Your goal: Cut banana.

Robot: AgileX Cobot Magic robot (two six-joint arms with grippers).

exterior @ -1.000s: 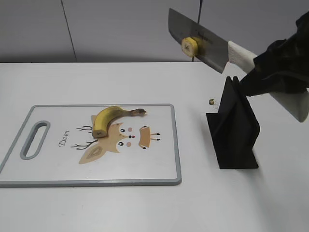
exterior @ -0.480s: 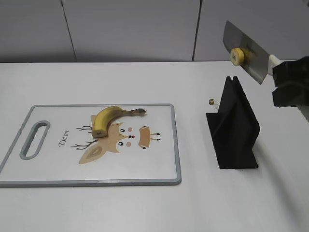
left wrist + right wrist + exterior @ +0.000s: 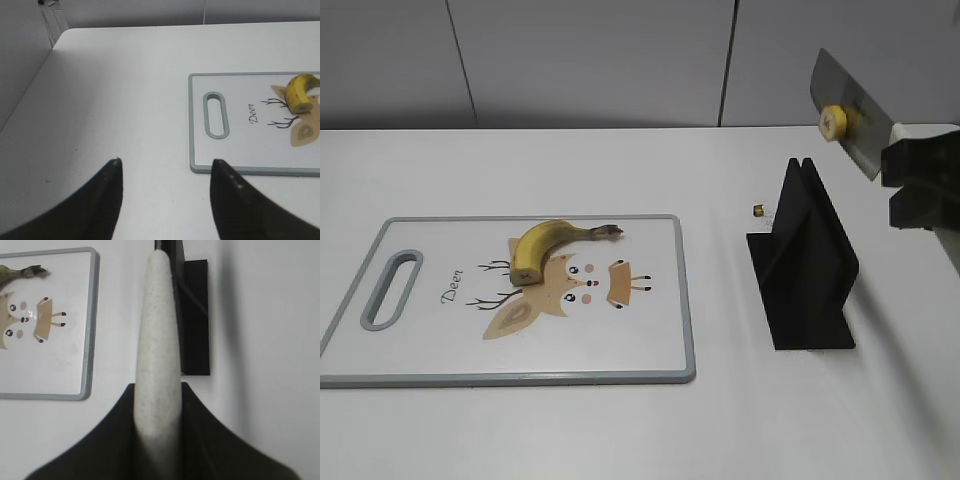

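Exterior view, near to far. Bare white counter [image 3: 570, 430] in the foreground. On it, at about 9 o'clock from scene centre, a white cutting board [image 3: 650, 350] with a grey rim and a slotted handle at its left end; it carries a tan cartoon deer print [image 3: 565, 290] and the word "Deer".

The banana [image 3: 545, 245] lies on the board, toward the far half, just above the deer's head. Curved, yellow, blunt cut end pointing near-left, dark stem pointing to 3 o'clock. Nothing touches it.

At 3 o'clock from the board, apart from it, a black knife stand [image 3: 805, 270] sits upright on the counter. A small brass-coloured object [image 3: 759, 210] rests just beyond the stand's far-left corner; too small to identify.

Farther back at 2 o'clock, the right end effector [image 3: 920, 185] is raised above the stand, clamped on the pale speckled handle of a knife [image 3: 850, 115]. The blade angles up toward 11 o'clock. A round yellow banana slice [image 3: 834, 121] clings to the blade's flat side.

Right wrist view: handle [image 3: 157, 340] runs straight out between the two dark fingers [image 3: 210, 440], both pressed to its sides; stand directly beneath.

Left wrist view: left end effector [image 3: 165, 172] fingers spread well apart, holding nothing, over bare counter at 9 o'clock of the board's handle end.
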